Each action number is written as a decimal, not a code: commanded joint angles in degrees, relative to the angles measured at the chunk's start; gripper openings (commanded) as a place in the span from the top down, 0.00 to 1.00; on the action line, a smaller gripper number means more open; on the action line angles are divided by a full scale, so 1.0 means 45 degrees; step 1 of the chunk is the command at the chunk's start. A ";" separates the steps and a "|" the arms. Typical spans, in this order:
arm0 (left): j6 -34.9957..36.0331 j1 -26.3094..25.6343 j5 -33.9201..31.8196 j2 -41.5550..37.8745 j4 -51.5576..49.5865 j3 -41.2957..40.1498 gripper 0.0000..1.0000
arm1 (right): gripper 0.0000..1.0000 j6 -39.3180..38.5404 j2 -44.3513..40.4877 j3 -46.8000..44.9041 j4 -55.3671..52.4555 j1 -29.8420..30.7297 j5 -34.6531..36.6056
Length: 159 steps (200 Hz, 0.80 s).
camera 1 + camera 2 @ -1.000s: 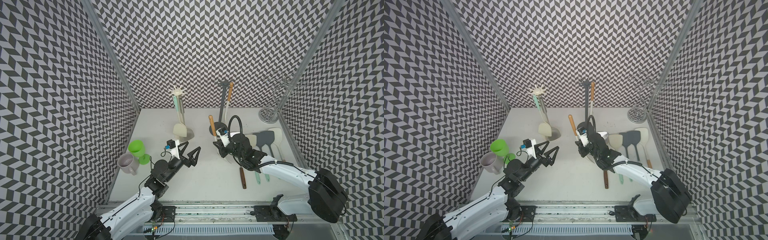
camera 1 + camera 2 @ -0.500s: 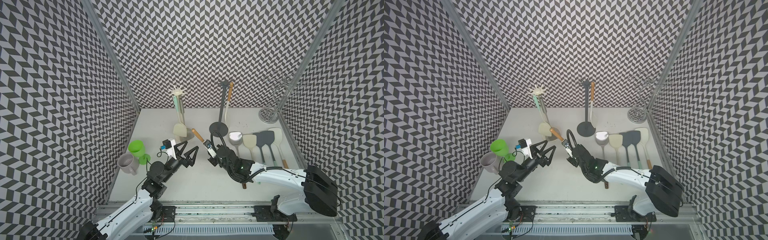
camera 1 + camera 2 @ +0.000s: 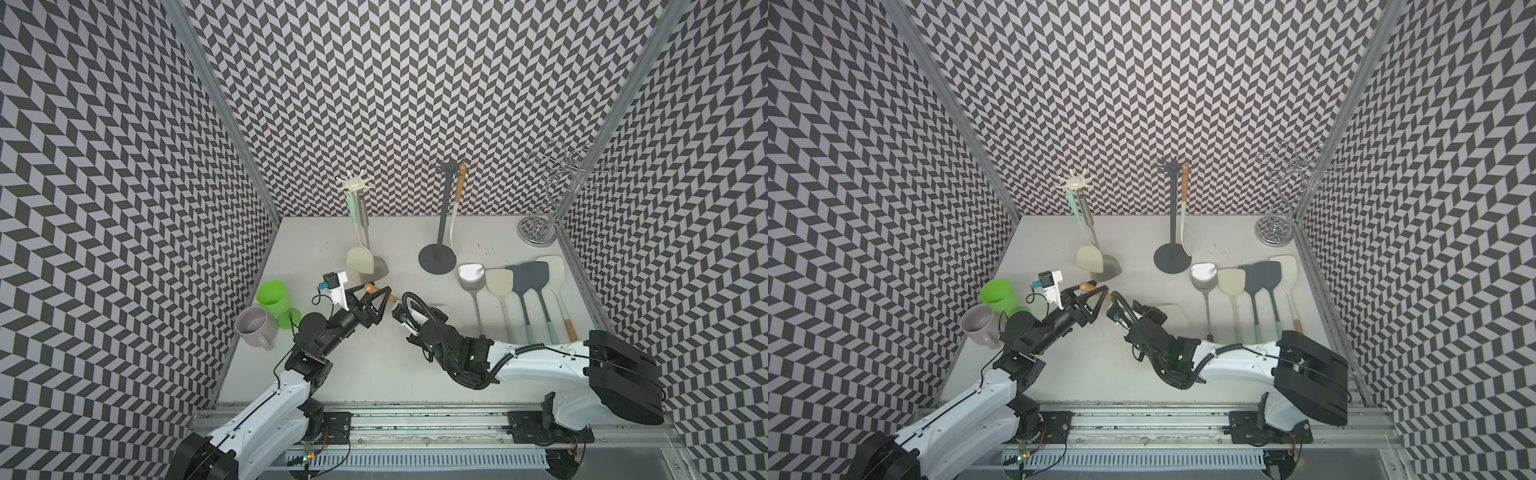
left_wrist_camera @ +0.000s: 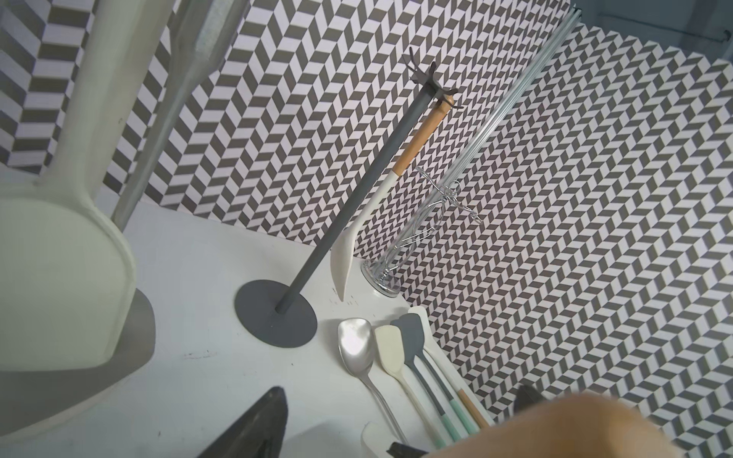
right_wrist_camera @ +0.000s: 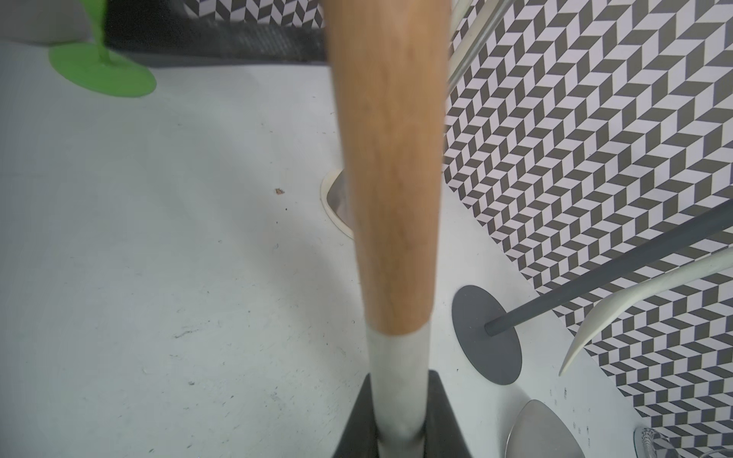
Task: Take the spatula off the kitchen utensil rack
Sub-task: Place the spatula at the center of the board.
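We log table point(image 3: 374, 374) layout. Rear row, left to right: left rack point(image 3: 354, 184), centre rack point(image 3: 436, 259), wire stand point(image 3: 537, 230) in right corner. Two utensils point(image 3: 360, 262) hang on left rack, single utensil point(image 3: 454, 220) on centre rack. Row of five utensils point(image 3: 525, 274) lies before centre rack and wire stand. Goblet point(image 3: 271, 293) at left edge, mug point(image 3: 252, 328) just before it. Spatula point(image 3: 371, 286) mid-table before left rack, between left gripper point(image 3: 380, 303) and right gripper point(image 3: 398, 309); blade end, we think, under right arm point(image 3: 540, 365).

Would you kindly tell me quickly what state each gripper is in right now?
Left gripper: open, gripping nothing.
Right gripper: closed on the wooden-handled white spatula.
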 commanded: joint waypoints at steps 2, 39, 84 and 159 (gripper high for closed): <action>-0.0140 0.0111 0.0406 0.0112 0.0527 -0.0078 0.28 | 1.00 -0.0499 0.0357 0.0278 0.1468 0.0121 0.1023; -0.0059 0.0132 0.0331 0.0242 0.0451 -0.0045 0.83 | 1.00 -0.0180 0.0503 0.0240 0.1979 0.0106 0.0993; 0.0072 0.0147 0.0273 0.0273 0.0565 -0.0131 1.00 | 1.00 0.0673 0.0612 0.0230 0.1687 0.0114 0.0789; 0.0292 0.0125 -0.0012 0.0064 0.0992 -0.0526 1.00 | 0.24 0.4418 -0.0465 0.0459 -0.0724 -0.0073 -0.1741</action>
